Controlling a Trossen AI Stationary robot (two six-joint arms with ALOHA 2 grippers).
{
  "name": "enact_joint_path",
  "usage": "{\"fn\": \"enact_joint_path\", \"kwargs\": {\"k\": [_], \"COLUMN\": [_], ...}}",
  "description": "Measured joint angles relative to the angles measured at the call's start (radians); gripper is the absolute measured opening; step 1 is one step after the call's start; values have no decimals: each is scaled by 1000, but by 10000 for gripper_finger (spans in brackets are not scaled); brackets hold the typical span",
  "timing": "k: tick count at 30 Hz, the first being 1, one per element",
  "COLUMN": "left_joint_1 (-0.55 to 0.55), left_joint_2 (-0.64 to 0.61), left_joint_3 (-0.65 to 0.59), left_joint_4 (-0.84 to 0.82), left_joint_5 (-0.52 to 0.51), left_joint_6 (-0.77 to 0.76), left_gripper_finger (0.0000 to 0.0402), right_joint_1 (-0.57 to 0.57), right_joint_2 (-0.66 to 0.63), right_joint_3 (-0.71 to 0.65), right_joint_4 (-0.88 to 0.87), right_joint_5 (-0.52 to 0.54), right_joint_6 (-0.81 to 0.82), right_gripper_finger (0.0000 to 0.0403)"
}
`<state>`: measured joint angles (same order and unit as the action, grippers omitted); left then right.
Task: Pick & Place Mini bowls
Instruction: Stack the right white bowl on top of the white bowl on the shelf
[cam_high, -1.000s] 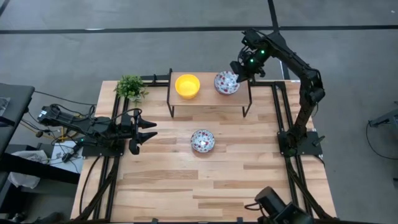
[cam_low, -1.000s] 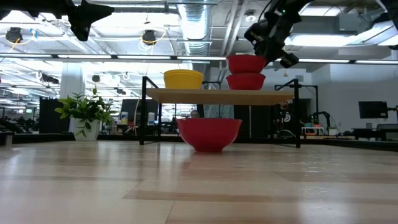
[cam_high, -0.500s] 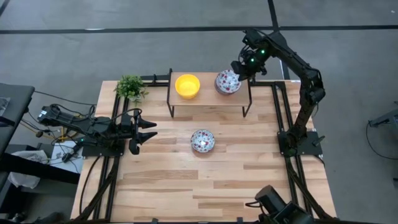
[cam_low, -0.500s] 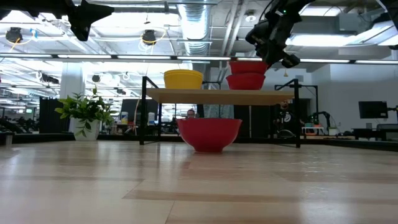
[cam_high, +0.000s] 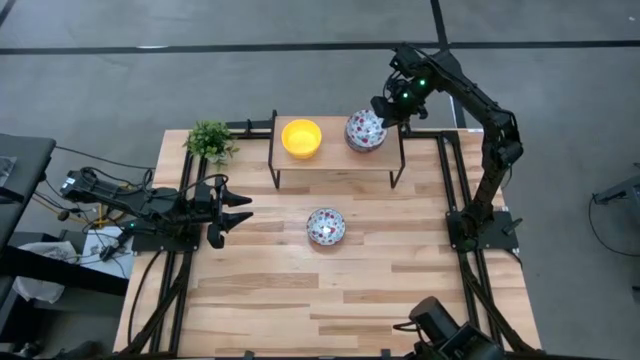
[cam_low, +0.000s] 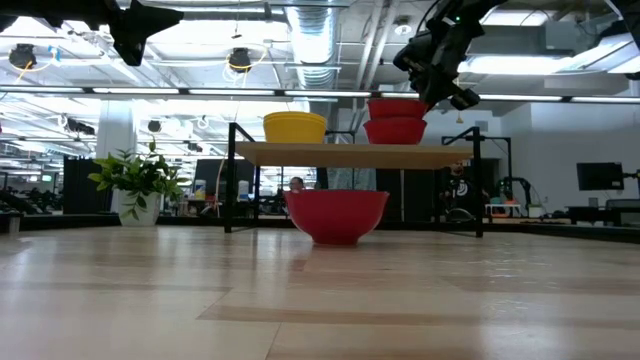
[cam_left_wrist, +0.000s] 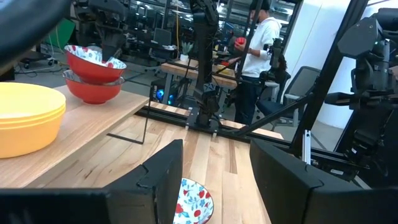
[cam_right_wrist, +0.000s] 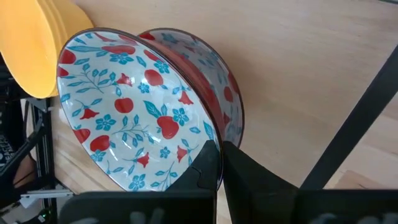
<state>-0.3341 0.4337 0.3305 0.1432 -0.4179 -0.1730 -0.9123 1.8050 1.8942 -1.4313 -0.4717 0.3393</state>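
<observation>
Right gripper (cam_high: 383, 107), upper right of the high view, clamped on the rim of a patterned bowl (cam_high: 365, 130); rim pinched between the two dark fingers (cam_right_wrist: 208, 163) at the lower centre of the right wrist view. Held bowl tilted and sitting just above a second patterned bowl (cam_low: 395, 131) that rests on the shelf (cam_high: 335, 158); whether the two touch cannot be told. Stack of yellow bowls (cam_high: 301, 138) at the left end of the same shelf, apart from the patterned pair. One more patterned bowl (cam_high: 326, 226) on the table (cam_high: 300, 300) at the centre of the high view, in front of the shelf.

Left gripper (cam_high: 237, 212), at the left edge of the table, waiting with fingers spread and nothing between them. Plant (cam_high: 209, 140) at the table's upper left corner, clear of the work.

Likely step in hand: nesting the held bowl into the one below. For a clean placement: level the tilted bowl first, centre it over the lower bowl, lower straight down until seated, only then release. Risks to watch: a skewed rim catching on the lower bowl, glossy surfaces sliding in a thin rim pinch, and the shelf's dark frame post close beside the gripper on withdrawal.
</observation>
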Motion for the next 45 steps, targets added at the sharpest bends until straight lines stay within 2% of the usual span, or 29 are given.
{"fn": "enact_joint_path", "kwargs": {"k": [10,26,45], "left_joint_1": [0,0,0], "left_joint_2": [0,0,0], "left_joint_3": [0,0,0], "left_joint_4": [6,12,15], "left_joint_5": [0,0,0], "left_joint_6": [-25,-27,-26], "left_gripper_finger": [186,186,186], "right_joint_1": [0,0,0], "right_joint_2": [58,61,59], "right_joint_3": [-1,-1,23], "right_joint_4": [-1,-37,-45], "right_joint_5": [-26,-26,-26], "right_joint_6": [-19,-33,-26], "right_gripper_finger": [0,20,87]}}
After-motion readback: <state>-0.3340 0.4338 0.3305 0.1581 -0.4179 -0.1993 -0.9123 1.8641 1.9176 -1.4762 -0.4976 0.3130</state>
